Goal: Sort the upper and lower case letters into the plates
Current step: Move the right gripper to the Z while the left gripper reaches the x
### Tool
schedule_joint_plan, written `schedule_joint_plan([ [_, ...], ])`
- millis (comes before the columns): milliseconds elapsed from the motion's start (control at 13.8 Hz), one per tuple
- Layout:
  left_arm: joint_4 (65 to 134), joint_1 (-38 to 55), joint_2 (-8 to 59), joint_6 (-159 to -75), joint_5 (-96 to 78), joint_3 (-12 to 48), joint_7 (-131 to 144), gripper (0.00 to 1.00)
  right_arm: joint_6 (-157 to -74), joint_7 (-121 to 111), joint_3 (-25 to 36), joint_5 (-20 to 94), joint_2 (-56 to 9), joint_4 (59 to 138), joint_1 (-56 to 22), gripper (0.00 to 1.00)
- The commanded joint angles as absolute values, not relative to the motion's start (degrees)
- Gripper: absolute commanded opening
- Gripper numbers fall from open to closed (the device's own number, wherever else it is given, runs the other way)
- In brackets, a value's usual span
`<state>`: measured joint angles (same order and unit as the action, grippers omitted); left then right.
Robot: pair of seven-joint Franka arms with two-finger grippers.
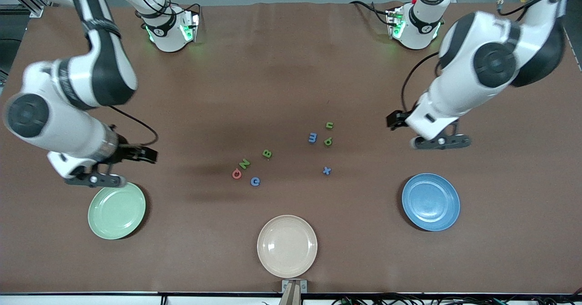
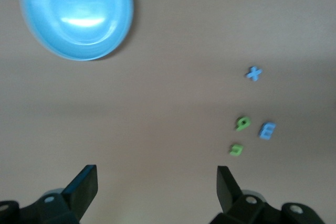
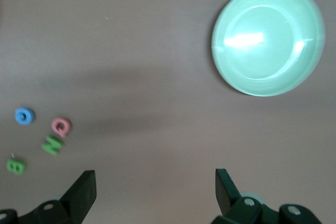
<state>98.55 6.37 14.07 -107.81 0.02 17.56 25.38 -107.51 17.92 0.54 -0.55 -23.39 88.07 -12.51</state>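
Small letters lie mid-table in two groups. A green n (image 1: 329, 125), blue m (image 1: 313, 137), green q-like letter (image 1: 328, 141) and blue x (image 1: 326, 171) lie toward the left arm's end. A green B (image 1: 267, 153), green N (image 1: 244, 163), red Q (image 1: 236, 174) and blue C (image 1: 255, 182) lie toward the right arm's end. My left gripper (image 1: 440, 142) hangs open and empty over bare table beside the blue plate (image 1: 430, 201). My right gripper (image 1: 94, 179) is open and empty over bare table beside the mint green plate. Both plates hold nothing.
A cream-beige plate (image 1: 287, 246) sits near the table's front edge, nearer the camera than the letters. In the left wrist view the blue plate (image 2: 79, 11) and x (image 2: 254, 73) show; in the right wrist view, the green plate (image 3: 268, 39) and red Q (image 3: 61, 126).
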Motion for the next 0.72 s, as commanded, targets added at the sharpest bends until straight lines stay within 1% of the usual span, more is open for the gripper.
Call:
schedule_joint_plan([
  [0, 97.56, 10.62, 22.55, -117.82, 3.93, 17.14, 33.17, 0.98, -113.96, 30.01, 0.88, 0.96, -29.95, 87.1, -17.3, 1.0],
  [145, 93.98, 13.34, 30.54, -123.12, 10.42, 17.23, 38.48, 0.91, -120.29, 39.59, 0.97, 3.41, -34.69, 87.1, -22.04, 1.0],
  [217, 91.34, 14.75, 34.5, -123.83, 13.33, 17.14, 38.58, 0.85, -122.58, 44.77, 0.97, 3.95, -36.46, 87.19, -23.63, 1.0],
  [289, 86.71, 18.07, 39.67, -123.84, 18.06, 16.96, 38.93, 0.78, -124.35, 52.57, 0.97, 3.96, -38.21, 87.45, -26.17, 1.0],
  [434, 84.91, 18.81, 42.88, -124.01, 18.63, 16.96, 38.41, 0.79, -124.63, 57.9, 0.97, 3.96, -39.28, 88.24, -28.03, 1.0],
  [650, 84.9, 19.77, 44.21, -125.07, 18.81, 16.96, 34.13, 0.79, -125.77, 64.15, 1.05, 3.78, -41.56, 89.21, -30.93, 1.0],
])
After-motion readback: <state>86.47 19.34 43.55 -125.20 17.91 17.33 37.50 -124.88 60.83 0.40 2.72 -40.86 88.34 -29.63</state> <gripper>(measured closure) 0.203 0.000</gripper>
